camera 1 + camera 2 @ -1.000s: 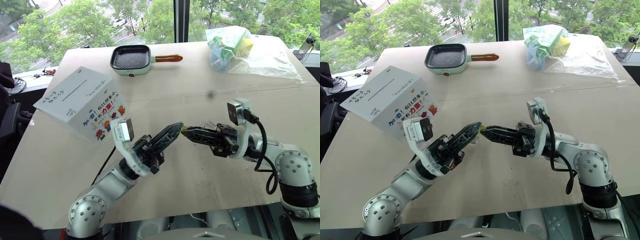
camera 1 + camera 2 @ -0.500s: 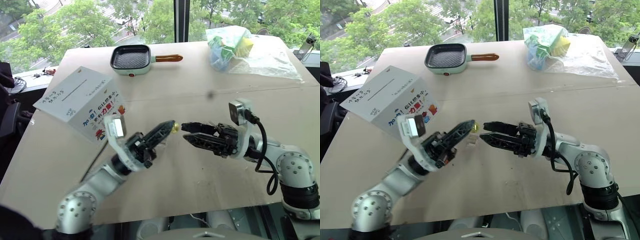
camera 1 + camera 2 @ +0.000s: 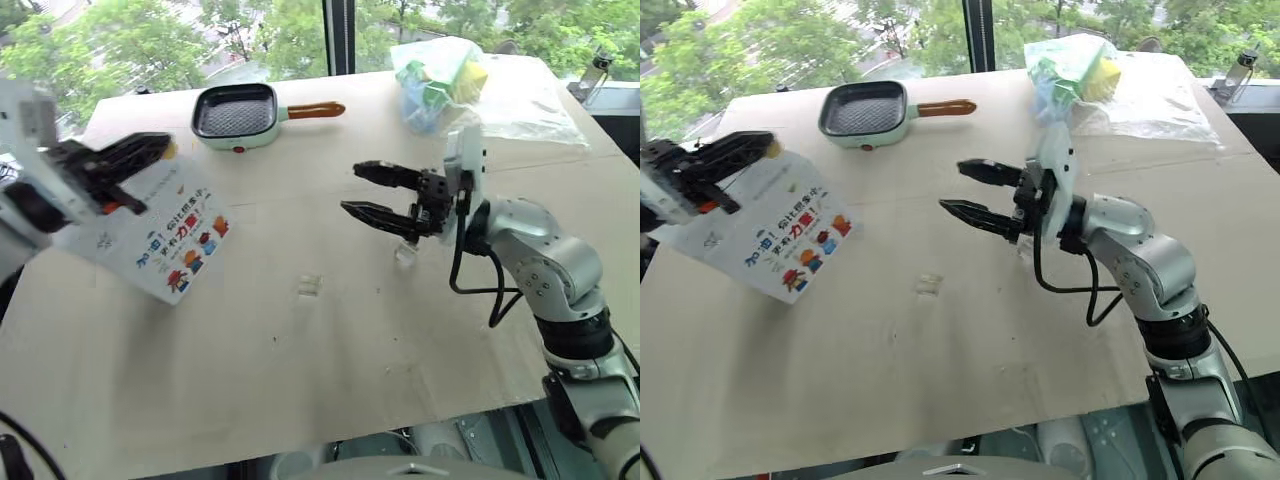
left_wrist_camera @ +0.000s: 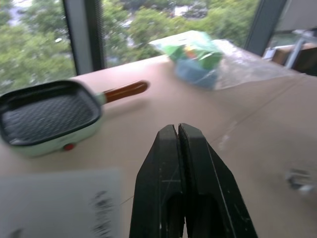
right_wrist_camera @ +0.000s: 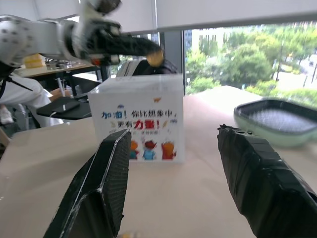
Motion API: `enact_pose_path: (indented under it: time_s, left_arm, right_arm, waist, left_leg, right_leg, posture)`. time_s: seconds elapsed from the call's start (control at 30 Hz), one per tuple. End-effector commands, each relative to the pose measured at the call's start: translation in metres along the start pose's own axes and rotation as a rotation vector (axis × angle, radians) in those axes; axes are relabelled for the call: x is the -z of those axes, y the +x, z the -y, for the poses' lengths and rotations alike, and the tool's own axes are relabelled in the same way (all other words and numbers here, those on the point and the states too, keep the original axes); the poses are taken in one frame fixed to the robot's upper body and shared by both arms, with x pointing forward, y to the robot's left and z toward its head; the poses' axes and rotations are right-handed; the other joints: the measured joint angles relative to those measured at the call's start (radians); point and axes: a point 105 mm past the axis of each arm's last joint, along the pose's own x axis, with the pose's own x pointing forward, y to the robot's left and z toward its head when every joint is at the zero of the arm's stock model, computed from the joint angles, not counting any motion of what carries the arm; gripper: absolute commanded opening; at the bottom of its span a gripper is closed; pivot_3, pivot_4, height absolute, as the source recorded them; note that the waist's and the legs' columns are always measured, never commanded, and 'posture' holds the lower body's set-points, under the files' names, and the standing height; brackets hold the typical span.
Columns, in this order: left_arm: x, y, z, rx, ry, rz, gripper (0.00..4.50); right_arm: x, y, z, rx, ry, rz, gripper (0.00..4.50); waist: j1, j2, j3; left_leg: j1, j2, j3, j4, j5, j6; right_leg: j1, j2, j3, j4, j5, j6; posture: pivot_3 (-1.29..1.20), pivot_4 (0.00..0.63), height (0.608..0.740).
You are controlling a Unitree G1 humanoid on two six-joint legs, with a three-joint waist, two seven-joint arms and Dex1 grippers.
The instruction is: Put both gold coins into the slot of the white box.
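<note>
Coin [image 5: 155, 58] pinched at tips of left gripper [image 3: 768, 146], fingers pressed together, poised over white box [image 3: 775, 240] at table's left edge; slot hidden under the arm, its line not readable. Right gripper [image 3: 357, 189] spread and empty, well apart over bare tan table [image 3: 300, 360]. Windows and trees beyond.

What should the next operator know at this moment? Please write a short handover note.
Left gripper: shut on a gold coin, held above the white box.
Right gripper: open, empty, over the table centre.
Slot: cannot be made out now.
Done: one coin is carried to the box.
Left: insert this coin. I cannot see the second coin, so check whether it is already inside.
</note>
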Motion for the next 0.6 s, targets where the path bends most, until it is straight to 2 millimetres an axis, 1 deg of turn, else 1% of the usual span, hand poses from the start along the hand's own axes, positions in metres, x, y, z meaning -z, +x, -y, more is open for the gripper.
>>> enact_pose_path:
  time_s: [0.03,0.1,0.17,0.33,0.43,0.57,0.6]
  left_arm:
    - [-0.008,-0.008,-0.014,0.033,0.034,0.009,0.00]
    - [-0.005,-0.009,-0.023,0.020,0.039,-0.014,0.00]
    - [0.001,-0.016,-0.034,0.008,0.039,-0.048,0.00]
    - [0.009,-0.029,-0.050,0.009,0.010,-0.092,0.00]
    - [0.016,-0.032,-0.056,0.013,0.024,-0.147,0.00]
    - [0.021,-0.030,-0.059,0.016,0.054,-0.195,0.00]
    - [0.026,-0.031,-0.062,0.005,0.080,-0.227,0.00]
  right_arm:
    - [-0.009,0.008,-0.008,-0.039,-0.047,0.029,2.97]
    - [-0.008,0.008,-0.009,-0.041,-0.049,0.026,2.97]
    - [-0.006,0.007,-0.008,-0.029,-0.051,0.019,2.97]
    - [-0.003,0.005,-0.008,-0.015,-0.054,0.012,2.97]
    - [-0.002,0.005,-0.010,-0.012,-0.053,0.013,2.97]
    - [-0.002,0.005,-0.011,-0.011,-0.053,0.014,2.97]
    - [-0.002,0.006,-0.011,-0.010,-0.054,0.015,2.97]
  waist:
    - [0.001,0.000,0.000]
    - [0.001,0.000,0.000]
    - [0.001,0.000,0.000]
    - [-0.001,0.000,0.000]
    - [-0.001,0.000,0.000]
    - [0.001,-0.001,0.000]
    - [0.001,-0.001,0.000]
  left_leg:
    - [0.000,0.000,0.000,0.000,0.000,0.000]
    - [-0.001,-0.001,-0.001,0.000,0.000,0.000]
    - [-0.001,-0.001,-0.001,0.001,0.000,0.000]
    - [-0.001,-0.001,-0.001,0.001,0.000,0.000]
    - [-0.001,-0.001,-0.001,0.001,0.000,0.000]
    - [-0.001,-0.002,-0.001,0.002,0.000,0.000]
    - [-0.001,-0.002,-0.001,0.002,0.000,0.000]
  right_leg:
    - [0.000,-0.001,-0.001,0.000,0.000,0.000]
    - [0.000,-0.001,-0.001,0.000,0.000,0.000]
    - [0.000,-0.002,-0.001,0.000,0.000,0.000]
    - [-0.001,-0.002,-0.001,0.002,0.000,0.000]
    - [-0.001,-0.002,-0.001,0.003,0.000,0.000]
    - [0.000,-0.002,-0.001,0.004,0.000,0.000]
    - [0.000,-0.002,-0.001,0.004,0.000,0.000]
  posture:
    - [0.00,0.150,0.721]
    - [0.00,0.150,0.721]
    - [0.00,0.150,0.721]
    - [0.00,0.150,0.721]
    - [0.00,0.150,0.721]
    - [0.00,0.150,0.721]
    - [0.00,0.150,0.721]
